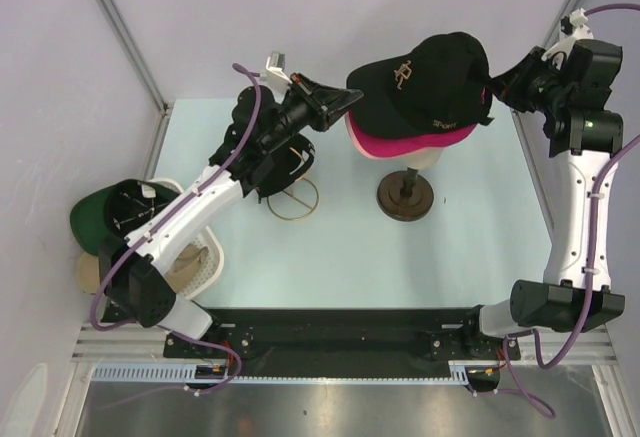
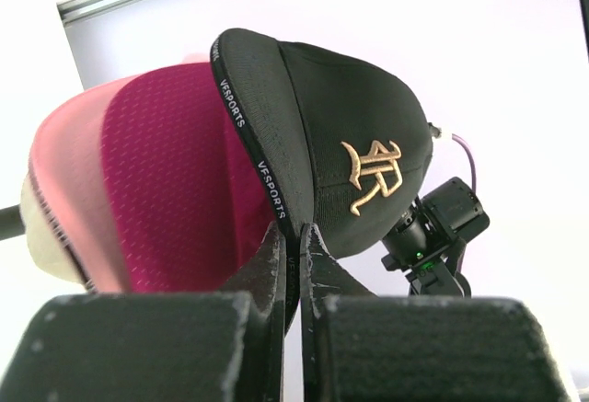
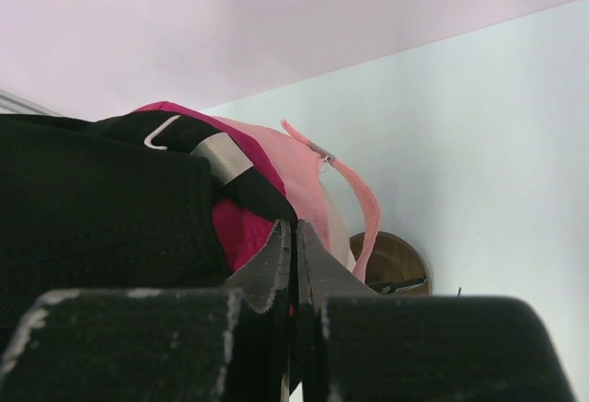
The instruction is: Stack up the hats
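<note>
High over the table [image 1: 480, 237], black hat [image 1: 425, 82] tops magenta hat [image 1: 400, 145].
Left wrist view: left gripper [image 2: 294, 232] clamped on its brim. Right wrist view: right gripper [image 3: 293, 227] clamped on its back.

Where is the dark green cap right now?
In the top view, the dark green cap sits at the far left, lying over the white mesh basket, with a tan cap beside it toward the arm bases.
</note>
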Available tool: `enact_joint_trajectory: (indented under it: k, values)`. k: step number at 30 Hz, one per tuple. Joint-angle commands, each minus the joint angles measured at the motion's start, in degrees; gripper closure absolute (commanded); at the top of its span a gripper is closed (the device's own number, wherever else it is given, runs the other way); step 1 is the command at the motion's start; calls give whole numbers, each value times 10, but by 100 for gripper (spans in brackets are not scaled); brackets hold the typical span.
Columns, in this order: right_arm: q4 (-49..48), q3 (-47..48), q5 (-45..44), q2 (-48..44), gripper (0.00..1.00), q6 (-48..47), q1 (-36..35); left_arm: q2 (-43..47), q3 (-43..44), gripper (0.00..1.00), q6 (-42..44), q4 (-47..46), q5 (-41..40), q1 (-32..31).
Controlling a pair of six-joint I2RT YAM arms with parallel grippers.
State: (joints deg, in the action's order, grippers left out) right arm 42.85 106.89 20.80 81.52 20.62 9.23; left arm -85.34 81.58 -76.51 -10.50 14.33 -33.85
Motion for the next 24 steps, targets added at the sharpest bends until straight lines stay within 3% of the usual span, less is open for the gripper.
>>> enact_joint_trajectory:
  k: [1,15,24]
  values:
    - [12,-13,-31,3,100,-28,17,-6,-5,100,4,16,-42,34]
    - [-11,-117,-65,38,100,-52,18,-68,32,100,29,59,-30,46]
    - [-10,-169,-71,32,100,-65,18,-52,9,100,49,123,-76,49]
